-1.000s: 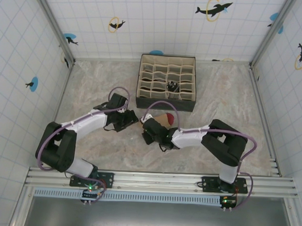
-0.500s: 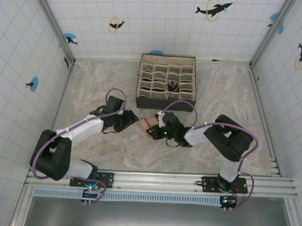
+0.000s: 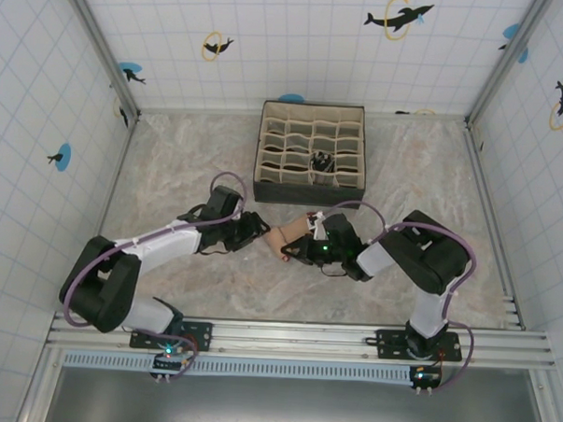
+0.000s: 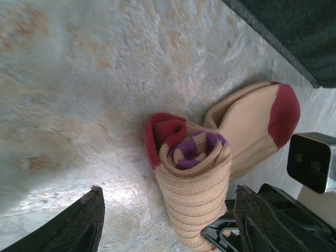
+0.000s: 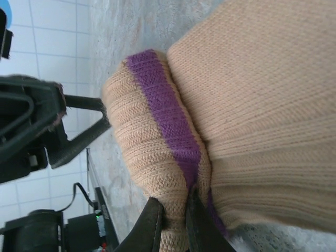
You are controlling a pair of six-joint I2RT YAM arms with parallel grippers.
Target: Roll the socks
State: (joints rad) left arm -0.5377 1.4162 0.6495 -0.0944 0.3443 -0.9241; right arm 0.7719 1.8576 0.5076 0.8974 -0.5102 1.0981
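From above, the peach sock [image 3: 282, 237] lies mid-worktop [image 3: 171, 169], just near of the box [image 3: 309, 192] and between the two claws. The left claw [image 3: 255, 229] is at its left end and the right claw [image 3: 296, 253] at its near right side. A striped sock [image 3: 321, 161] sits in one cell of the box. That makes two socks, one box and two claws.

At the left wrist, the peach sock [image 4: 247, 131] is rolled partway. Purple stripes show in the end of the roll [image 4: 194, 184], and the red toe [image 4: 283, 113] lies flat beyond it. The left claw [image 4: 169, 197] is spread, one finger on each side of the roll. I cannot tell whether either finger touches it.

At the right wrist, the right claw [image 5: 174, 223] is pressed together, pinching a fold at the edge of the roll [image 5: 147, 136].

The sock looks light, soft and springy, so the roll will likely loosen if let go. The thick roll is the place to grip it, not the limp toe.
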